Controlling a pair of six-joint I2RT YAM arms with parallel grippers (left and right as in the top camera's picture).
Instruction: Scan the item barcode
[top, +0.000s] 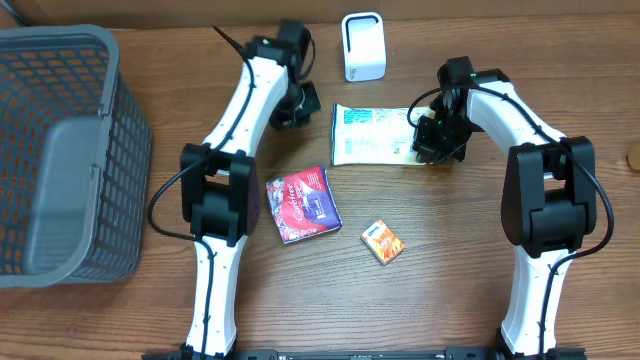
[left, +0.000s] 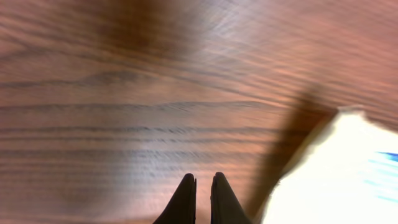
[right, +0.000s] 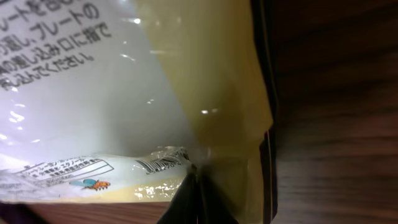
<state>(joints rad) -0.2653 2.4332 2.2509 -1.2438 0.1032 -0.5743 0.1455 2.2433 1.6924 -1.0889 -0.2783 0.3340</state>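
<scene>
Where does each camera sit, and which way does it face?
Overhead: above the table, facing down; left arm, right arm, white packet, scanner show.
Left wrist: on the left arm, faces the tabletop; shut left fingers show.
Right wrist: on the right arm, close on the packet; right fingers pinch its edge.
Shared: all three show the white packet.

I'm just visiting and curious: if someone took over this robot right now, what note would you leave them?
Left gripper: shut, empty, beside the white pack.
Right gripper: shut on that pack's edge, on the right arm's side.
Scanner: stands behind the pack, not touching it.
Done: pack gripped.
Left: lift it and show it to the scanner.
</scene>
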